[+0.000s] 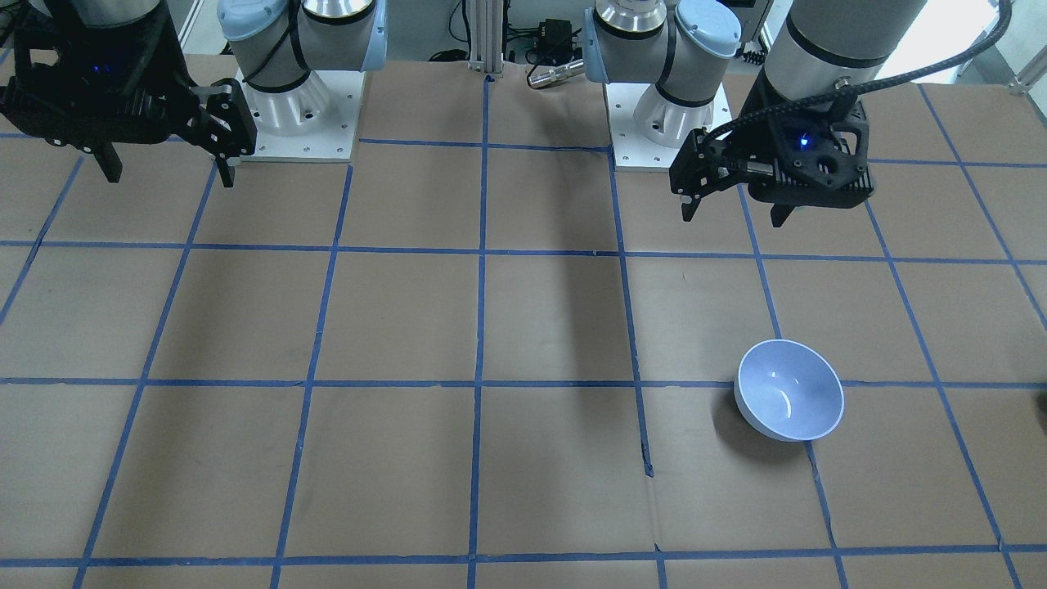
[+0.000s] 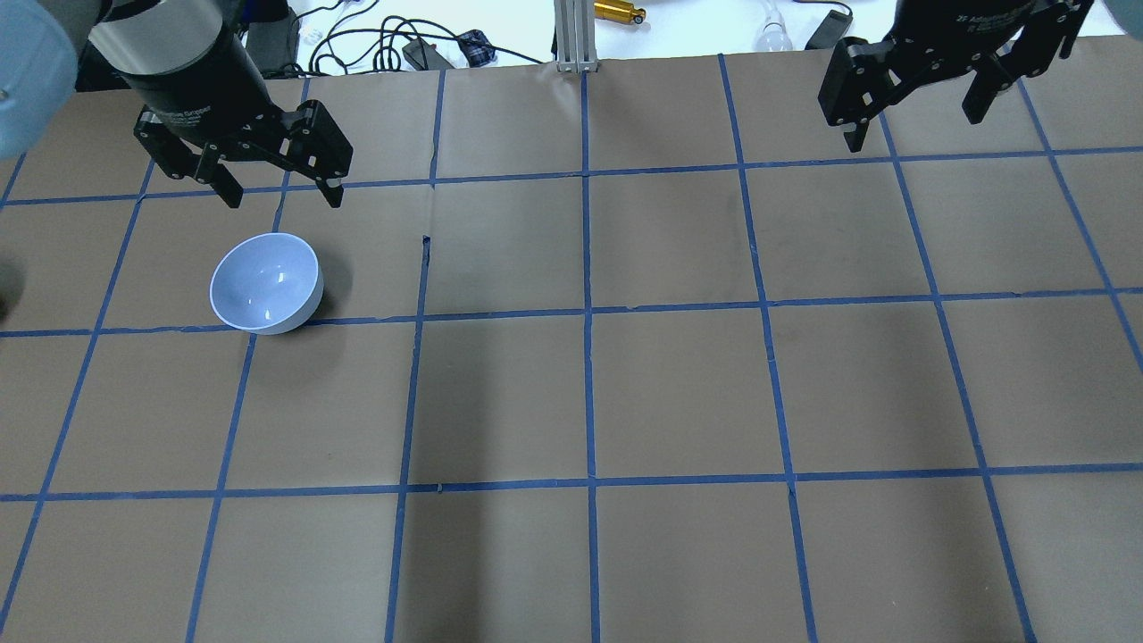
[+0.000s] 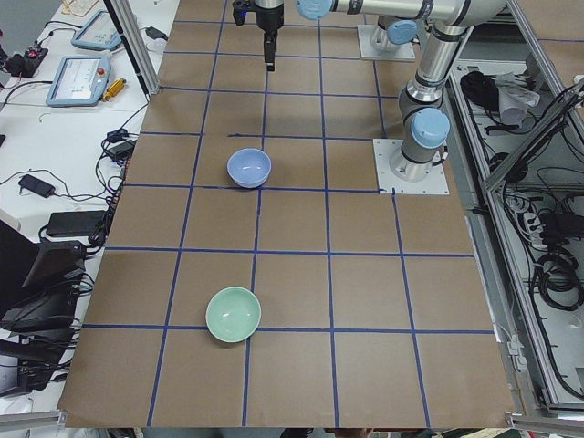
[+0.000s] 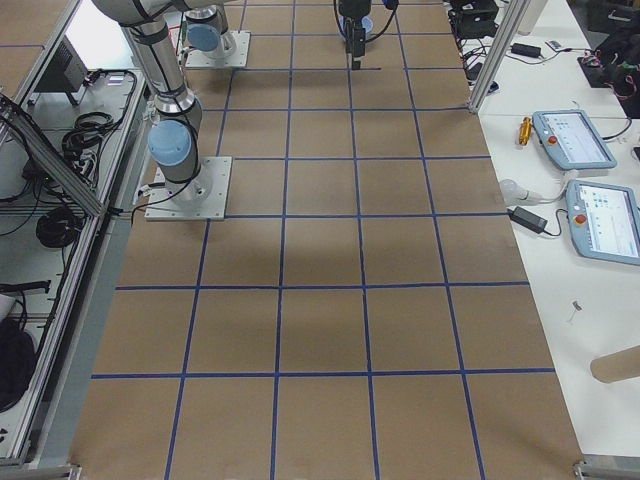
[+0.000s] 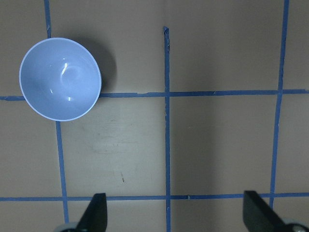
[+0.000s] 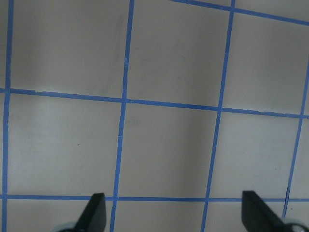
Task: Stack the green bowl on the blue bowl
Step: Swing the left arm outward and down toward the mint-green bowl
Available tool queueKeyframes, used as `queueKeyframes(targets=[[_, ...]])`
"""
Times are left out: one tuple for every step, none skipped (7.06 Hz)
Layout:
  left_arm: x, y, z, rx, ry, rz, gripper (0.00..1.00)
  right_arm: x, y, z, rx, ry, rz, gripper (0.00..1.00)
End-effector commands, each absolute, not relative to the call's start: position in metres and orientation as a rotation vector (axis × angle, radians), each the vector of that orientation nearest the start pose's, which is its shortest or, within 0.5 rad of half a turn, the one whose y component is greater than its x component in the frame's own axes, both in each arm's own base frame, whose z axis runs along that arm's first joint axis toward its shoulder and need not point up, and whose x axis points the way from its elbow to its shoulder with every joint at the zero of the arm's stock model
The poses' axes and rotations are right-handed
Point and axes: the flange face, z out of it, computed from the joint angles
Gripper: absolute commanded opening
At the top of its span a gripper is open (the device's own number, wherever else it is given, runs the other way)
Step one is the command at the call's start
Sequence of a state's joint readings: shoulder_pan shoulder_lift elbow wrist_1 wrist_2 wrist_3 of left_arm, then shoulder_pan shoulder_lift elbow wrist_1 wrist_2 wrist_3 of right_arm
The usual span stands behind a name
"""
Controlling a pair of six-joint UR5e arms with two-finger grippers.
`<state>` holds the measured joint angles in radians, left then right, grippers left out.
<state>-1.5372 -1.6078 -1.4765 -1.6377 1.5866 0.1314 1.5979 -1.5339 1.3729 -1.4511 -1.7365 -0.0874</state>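
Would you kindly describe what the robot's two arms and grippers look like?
The left arm and right arm are silver-grey tubes with pale blue joint caps. The left gripper and right gripper are black, two-fingered, white-lettered. A black braided cable runs to the left wrist.

- the green bowl (image 3: 233, 314) sits upright on the brown, blue-taped table (image 3: 365, 292), towards the near end;
- the blue bowl (image 3: 248, 168) stands upright further along, well apart from it;
- a blue-edged tablet (image 3: 78, 80) lies on the white bench beside the table
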Motion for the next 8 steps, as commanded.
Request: queueKeyframes(targets=[[-0.071,-0.517,0.513,0.306,3.11,0.016,1.0,0.13,-0.503,0.556,-0.182,3.303,-0.06,1.0],[-0.043,-0.519,0.515,0.378,3.089,0.021,1.0,0.131,-0.503,0.556,-0.184,3.303,-0.06,1.0],[-0.015,-0.519,0.516,0.514,3.035,0.054,1.0,0.13,-0.503,0.556,-0.182,3.303,-0.06,1.0],[0.009,-0.519,0.517,0.565,3.02,0.064,1.0,0.131,-0.503,0.556,-0.184,3.303,-0.06,1.0],[0.035,-0.518,0.513,0.59,3.022,0.082,1.0,0.13,-0.503,0.556,-0.182,3.303,-0.06,1.0],[0.073,-0.518,0.508,0.706,3.013,0.102,1.0,0.13,-0.503,0.556,-0.182,3.303,-0.06,1.0],[0.117,-0.514,0.5,0.85,2.989,0.116,1.0,0.131,-0.503,0.556,-0.184,3.303,-0.06,1.0],[0.16,-0.504,0.498,0.898,2.982,0.119,1.0,0.131,-0.503,0.556,-0.184,3.303,-0.06,1.0]])
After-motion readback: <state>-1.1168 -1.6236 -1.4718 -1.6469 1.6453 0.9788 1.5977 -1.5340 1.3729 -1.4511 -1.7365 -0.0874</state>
